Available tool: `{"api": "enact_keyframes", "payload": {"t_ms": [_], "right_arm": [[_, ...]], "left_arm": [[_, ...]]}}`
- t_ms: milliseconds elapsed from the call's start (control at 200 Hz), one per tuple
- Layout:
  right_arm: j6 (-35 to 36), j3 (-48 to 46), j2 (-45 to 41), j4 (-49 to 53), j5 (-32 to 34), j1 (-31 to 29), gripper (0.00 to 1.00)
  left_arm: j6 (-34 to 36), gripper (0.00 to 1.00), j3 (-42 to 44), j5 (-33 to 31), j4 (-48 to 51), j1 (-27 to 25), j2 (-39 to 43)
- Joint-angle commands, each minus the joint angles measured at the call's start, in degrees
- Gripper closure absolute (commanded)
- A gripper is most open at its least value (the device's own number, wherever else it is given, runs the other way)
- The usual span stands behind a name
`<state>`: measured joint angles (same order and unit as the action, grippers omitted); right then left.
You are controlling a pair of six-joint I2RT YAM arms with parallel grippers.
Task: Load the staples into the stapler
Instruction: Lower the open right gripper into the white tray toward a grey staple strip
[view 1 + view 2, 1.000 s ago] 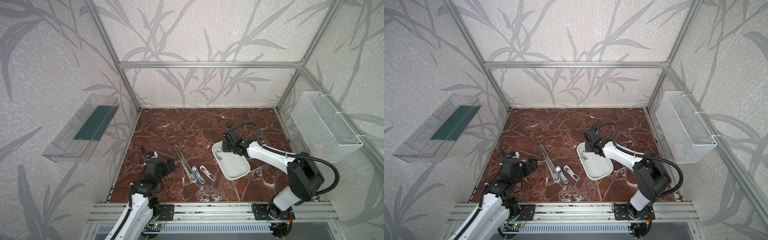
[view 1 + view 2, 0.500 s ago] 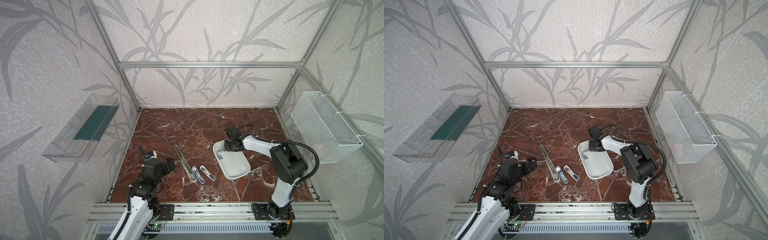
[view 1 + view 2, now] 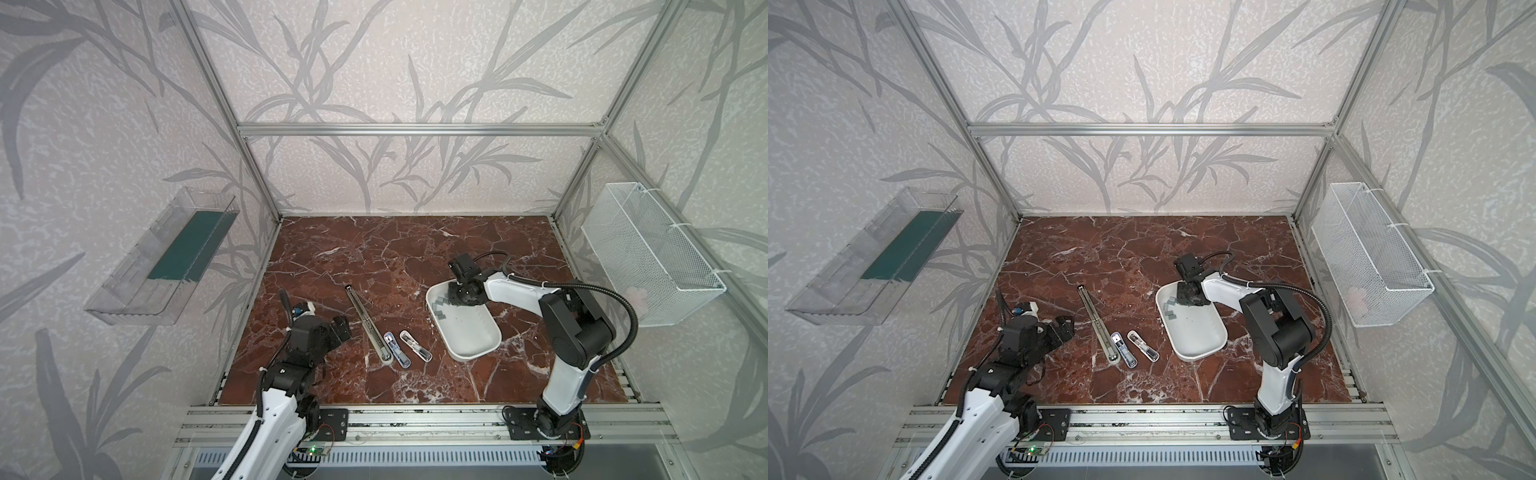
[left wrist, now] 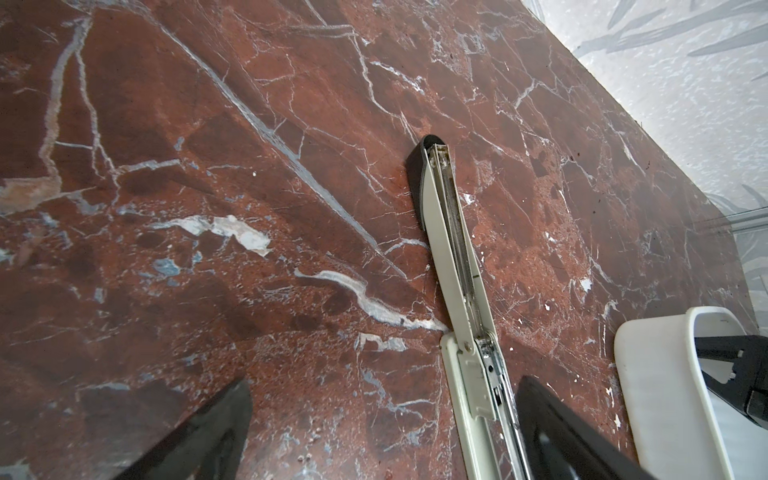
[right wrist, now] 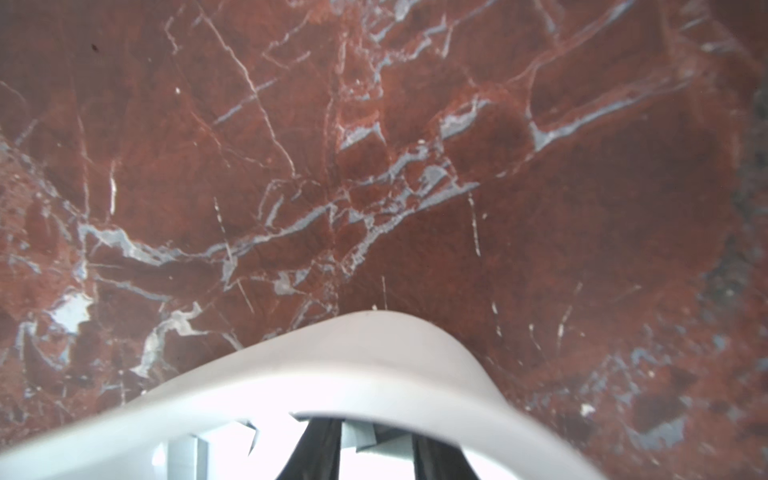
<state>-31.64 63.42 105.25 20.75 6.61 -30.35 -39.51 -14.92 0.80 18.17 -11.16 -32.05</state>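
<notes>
Several grey staples [image 3: 439, 306] lie in the far end of the white tray [image 3: 478, 349], right of the middle of the desk [image 3: 374, 257]. Among them dips the right tool [image 3: 457, 293], jaws narrow; whether it grips one I cannot tell. Near the left edge the left tool [image 4: 384, 386] hangs wide open, beside the long cream stapler [image 3: 368, 322], opened flat

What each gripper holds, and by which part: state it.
Left gripper: open, nothing held. Right gripper: fingers down among the staples in the white tray; whether they grip one cannot be told.
</notes>
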Motion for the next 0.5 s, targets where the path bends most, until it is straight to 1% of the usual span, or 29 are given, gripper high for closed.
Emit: {"api": "enact_keyframes", "payload": {"t_ms": [0, 165, 495], "right_arm": [[0.82, -1.73, -1.49, 3.51, 1.37, -0.4, 0.69], [2.57, -4.05, -2.75, 0.6, -0.76, -0.41, 0.62], [3.58, -6.97, -4.34, -2.29, -5.76, -0.5, 0.61]], "left_arm": [[0.39, 0.01, -1.29, -0.03, -0.94, -0.1, -0.21], [0.4, 0.01, -1.26, -0.18, -1.21, -0.09, -0.58], [0.4, 0.01, -1.79, 0.16, -2.07, -0.14, -3.92]]}}
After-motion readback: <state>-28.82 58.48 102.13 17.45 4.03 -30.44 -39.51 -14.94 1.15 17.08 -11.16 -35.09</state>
